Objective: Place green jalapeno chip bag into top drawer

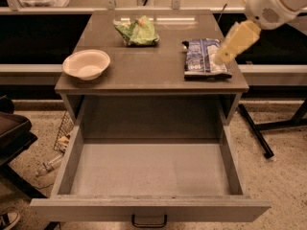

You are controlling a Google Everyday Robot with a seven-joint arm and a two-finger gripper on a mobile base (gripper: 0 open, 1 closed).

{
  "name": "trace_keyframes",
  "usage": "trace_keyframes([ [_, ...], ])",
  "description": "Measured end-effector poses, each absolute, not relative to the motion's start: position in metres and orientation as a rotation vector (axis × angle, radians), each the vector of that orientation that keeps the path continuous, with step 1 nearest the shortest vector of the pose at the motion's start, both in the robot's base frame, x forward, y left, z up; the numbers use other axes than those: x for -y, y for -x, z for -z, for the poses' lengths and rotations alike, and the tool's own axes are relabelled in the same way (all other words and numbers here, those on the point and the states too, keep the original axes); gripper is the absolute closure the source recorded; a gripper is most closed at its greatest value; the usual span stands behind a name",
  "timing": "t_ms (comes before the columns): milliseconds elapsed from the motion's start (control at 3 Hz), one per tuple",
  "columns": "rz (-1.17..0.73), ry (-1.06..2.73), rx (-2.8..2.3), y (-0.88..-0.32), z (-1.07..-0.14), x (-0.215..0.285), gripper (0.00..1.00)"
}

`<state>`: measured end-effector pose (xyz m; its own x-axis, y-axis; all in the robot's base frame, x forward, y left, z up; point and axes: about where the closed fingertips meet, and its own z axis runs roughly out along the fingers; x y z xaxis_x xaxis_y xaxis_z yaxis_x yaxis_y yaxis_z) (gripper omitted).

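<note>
The green jalapeno chip bag lies crumpled at the back middle of the cabinet top. The top drawer is pulled fully out toward me, its flat bottom bare, with a small dark handle on its front. My gripper comes in from the upper right on a white and cream arm. It hangs over the right side of the cabinet top, above a blue-and-white bag, well to the right of the green bag. It holds nothing that I can see.
A white bowl sits at the left of the cabinet top. A flat blue-and-white bag lies at the right. A dark chair stands at the left, and a black stand leg at the right on the floor.
</note>
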<state>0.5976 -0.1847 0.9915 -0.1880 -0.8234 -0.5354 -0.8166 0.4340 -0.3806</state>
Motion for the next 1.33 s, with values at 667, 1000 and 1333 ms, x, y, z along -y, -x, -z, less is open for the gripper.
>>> trace_keyframes([
  [667,-0.044,1.124,-1.812,-0.694,-1.020,0.158,0.00],
  [1000,-0.043,1.123,-1.810,-0.694,-1.020,0.158,0.00],
  [1333,-0.094,1.099,-1.766,-0.720,-1.011,0.135,0.00],
])
